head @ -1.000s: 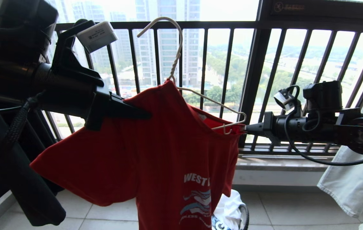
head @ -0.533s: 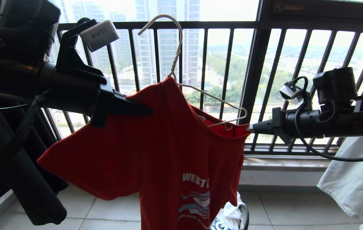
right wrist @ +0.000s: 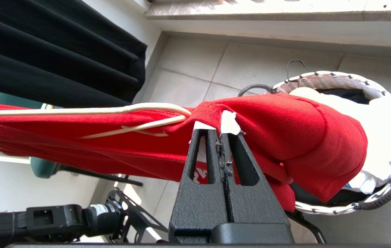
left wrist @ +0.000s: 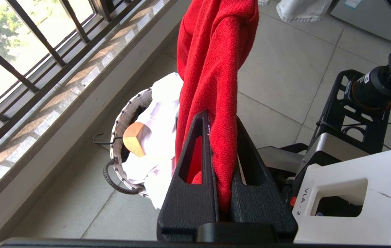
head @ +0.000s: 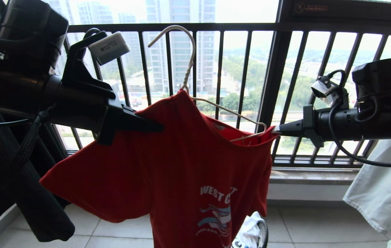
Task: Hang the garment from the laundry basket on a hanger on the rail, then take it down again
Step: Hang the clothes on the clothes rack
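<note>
While the left end effector pinches one shoulder of the red T-shirt and the right end effector is clamped on its collar edge, the shirt hangs half-threaded on the white hanger above the basket. Dressing is under way; next, the collar probably needs pulling over the hanger's bare arm.

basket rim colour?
White with dark woven stitches, on the laundry basket rim; clearest in the right wrist view.

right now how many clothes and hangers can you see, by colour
red T-shirt: 1
white shirt in the laundry basket: 1
black garment: 1
pale hanging garment: 1
white wire hanger: 1
wooden hanger: 1
total: 6
</note>
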